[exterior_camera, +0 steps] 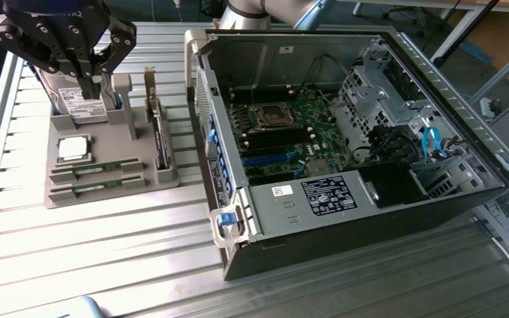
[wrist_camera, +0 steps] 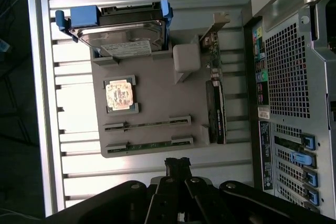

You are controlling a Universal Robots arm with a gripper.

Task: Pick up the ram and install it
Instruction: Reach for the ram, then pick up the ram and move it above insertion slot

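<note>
The black gripper (exterior_camera: 89, 86), its upper part cut off from sight, hangs with fingers pressed together, pinching nothing. Beneath it a matte grey plastic holder (exterior_camera: 113, 146) seats the ram (exterior_camera: 96, 168) edge-on beside a twin stick (exterior_camera: 96, 187). Both show as thin green strips, chips indistinct. Further over stands the open metal computer case (exterior_camera: 343, 212).

Open PC case (exterior_camera: 343, 199) on its side, centre-right of the exterior view, on the slatted worktop (exterior_camera: 87, 252). Inside: motherboard (exterior_camera: 299, 126) with CPU socket (exterior_camera: 270, 117), blue cable (exterior_camera: 431, 142) by the drive cage at right. Blue latch (exterior_camera: 227, 223) on the case's lower-left corner. Grey holder (exterior_camera: 113, 146) at left, just beside the case. On it: hard drive (wrist_camera: 123, 38) in a blue caddy standing on edge, CPU (exterior_camera: 72, 148) flat in its pocket, card (exterior_camera: 159, 132) upright along the case-side edge.
</note>
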